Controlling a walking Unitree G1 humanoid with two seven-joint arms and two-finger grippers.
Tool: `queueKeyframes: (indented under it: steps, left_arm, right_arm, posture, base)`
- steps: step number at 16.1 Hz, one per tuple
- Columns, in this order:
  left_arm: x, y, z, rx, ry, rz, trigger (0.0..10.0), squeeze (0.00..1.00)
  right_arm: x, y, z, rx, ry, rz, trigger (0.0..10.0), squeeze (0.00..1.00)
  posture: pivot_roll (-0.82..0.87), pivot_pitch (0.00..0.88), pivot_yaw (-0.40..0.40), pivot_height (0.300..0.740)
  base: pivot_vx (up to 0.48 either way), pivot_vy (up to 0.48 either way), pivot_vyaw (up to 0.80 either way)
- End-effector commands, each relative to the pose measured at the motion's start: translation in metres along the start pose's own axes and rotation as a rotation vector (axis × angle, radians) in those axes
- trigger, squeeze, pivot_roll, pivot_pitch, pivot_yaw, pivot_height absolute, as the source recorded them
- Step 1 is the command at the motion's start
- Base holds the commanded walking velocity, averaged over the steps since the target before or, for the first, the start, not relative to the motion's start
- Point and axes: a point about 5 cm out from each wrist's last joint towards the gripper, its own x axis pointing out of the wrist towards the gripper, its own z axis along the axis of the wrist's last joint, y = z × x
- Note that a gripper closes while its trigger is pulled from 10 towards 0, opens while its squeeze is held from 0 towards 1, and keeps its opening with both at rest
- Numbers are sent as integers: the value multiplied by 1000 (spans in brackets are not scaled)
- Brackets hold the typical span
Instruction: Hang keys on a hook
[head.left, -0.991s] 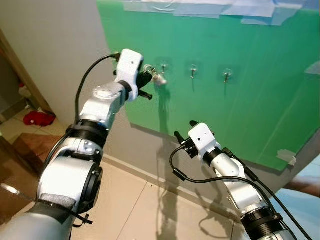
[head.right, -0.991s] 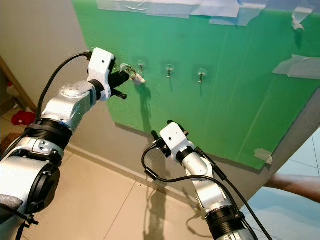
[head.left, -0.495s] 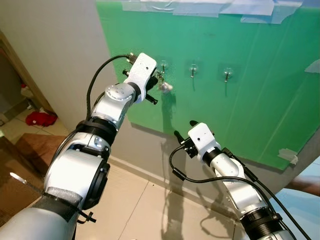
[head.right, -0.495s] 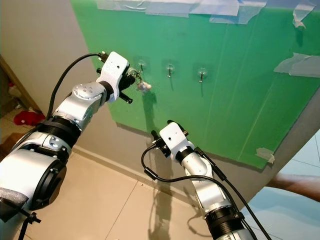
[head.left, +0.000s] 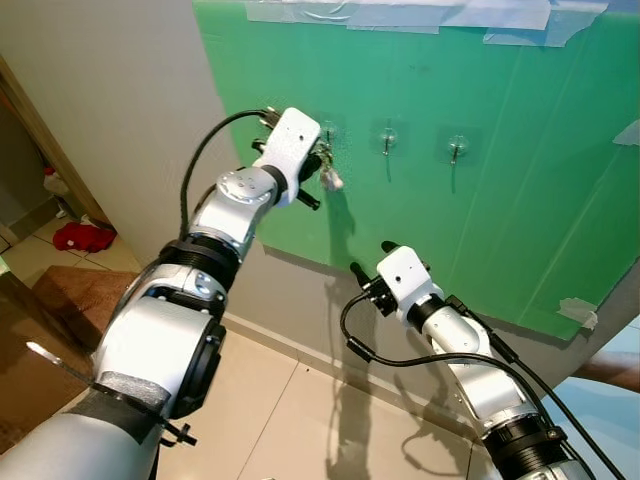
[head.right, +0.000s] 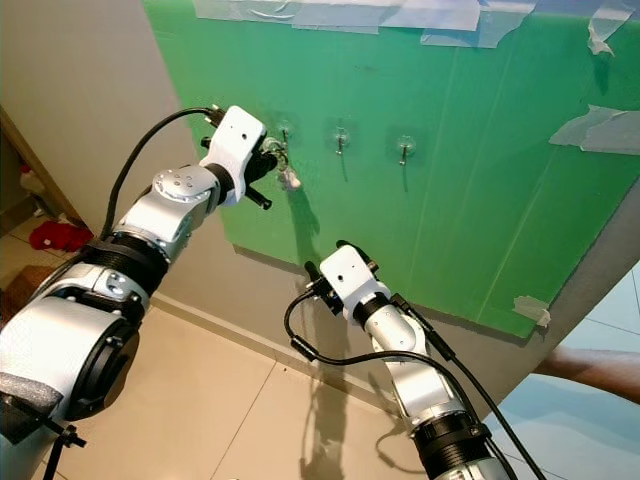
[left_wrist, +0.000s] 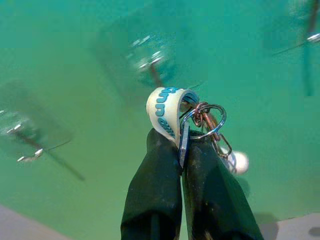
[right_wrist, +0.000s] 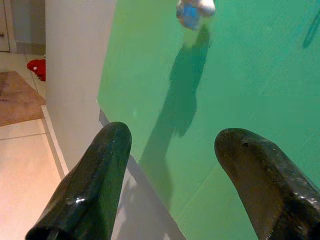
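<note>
A green sheet (head.left: 500, 200) covers the wall, taped along its top edge at twelve o'clock. At nine o'clock, something red, possibly cloth (head.left: 80, 237), lies on the tiled floor (head.left: 270, 410).

Left arm raised and extended forward, elbow bent, wrist level with its shoulder's reach. Left gripper (left_wrist: 182, 150) with both black fingers (left_wrist: 155, 200) pressed together, clamped on a key ring (left_wrist: 202, 122) and its white strap. Right arm held lower, forearm angled upward, wrist cocked. Right gripper (right_wrist: 172, 165) idle, its two black fingertips (right_wrist: 100, 165) spread well apart with nothing between them.
</note>
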Motion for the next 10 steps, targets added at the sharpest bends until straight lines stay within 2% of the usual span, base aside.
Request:
queueKeyframes:
  steps: [1, 3, 6, 10]
  left_arm:
    - [1, -2, 12, 27, -53, -29, 0, 0]
    - [3, -5, 15, 46, -65, -44, 0, 0]
    - [4, -8, 18, 32, -70, -52, 0, 0]
    - [3, -1, 15, -62, -79, -15, 0, 0]
  right_arm:
    - [-1, 4, 1, -3, 0, 13, 10000, 0]
    - [-1, 4, 1, -4, 2, 12, 10000, 0]
    - [-3, 4, 0, -5, 6, 10, 10000, 0]
    - [-5, 3, -2, -5, 14, 6, 10000, 0]
  posture:
    - [-113, 0, 127, 740]
    - [-115, 0, 127, 740]
    - [-123, 0, 131, 740]
    - [-129, 0, 131, 740]
  base:
    - [0, 0, 0]
    - [0, 0, 0]
    - [0, 0, 0]
    - [0, 0, 0]
